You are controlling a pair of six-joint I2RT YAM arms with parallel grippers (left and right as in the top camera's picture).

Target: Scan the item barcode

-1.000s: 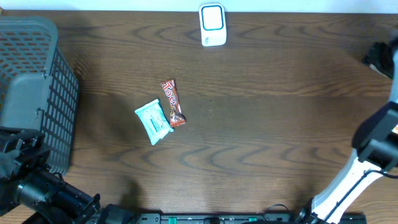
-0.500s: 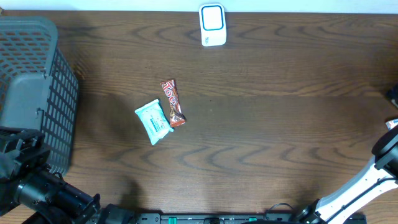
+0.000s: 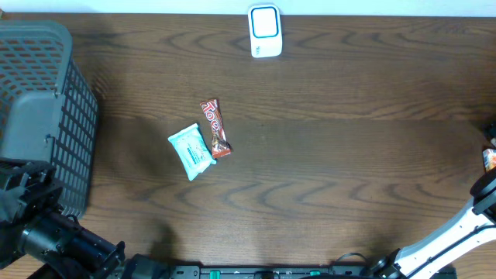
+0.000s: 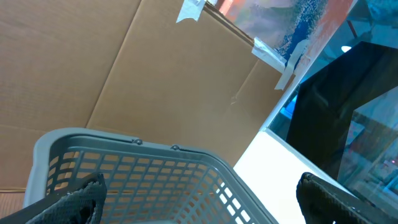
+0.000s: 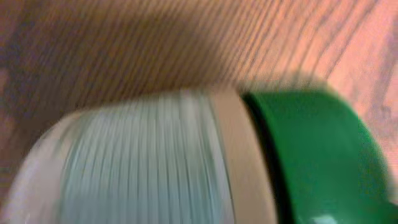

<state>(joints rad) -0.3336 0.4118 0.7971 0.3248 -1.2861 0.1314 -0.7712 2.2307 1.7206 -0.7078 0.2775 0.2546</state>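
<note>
Overhead view of the dark brown wood-grain table (image 3: 349, 155). The two items sit a little toward 9 o'clock from the middle. One is a slim red candy bar in a shiny wrapper (image 3: 215, 128), lying roughly lengthwise toward 12. The other is a pale teal-and-white flat snack packet (image 3: 191, 151), just beside it on the 8 o'clock side. Their edges are touching, or as good as. Both lie flat on the wood, well apart from either arm.

The small white box-shaped scanner with a blue-framed face (image 3: 264, 31) is way up at 12 o'clock near the table edge. A grey plastic lattice basket (image 3: 46, 116) fills the 9 o'clock side.

The black left arm (image 3: 54, 236) is parked down at 7 o'clock, right by the basket. The left gripper (image 4: 199, 205) has its dark fingertips (image 4: 78, 200) spread wide, looking over the basket rim at brown cardboard sheets (image 4: 155, 81).

The white right arm (image 3: 446, 236) comes in at 4 o'clock and runs off the frame. The right wrist view is just a blurry close-up of a ribbed pale cylinder with a green band (image 5: 317, 155) on the wood. For the right gripper, can't tell if it's wide or narrow.
</note>
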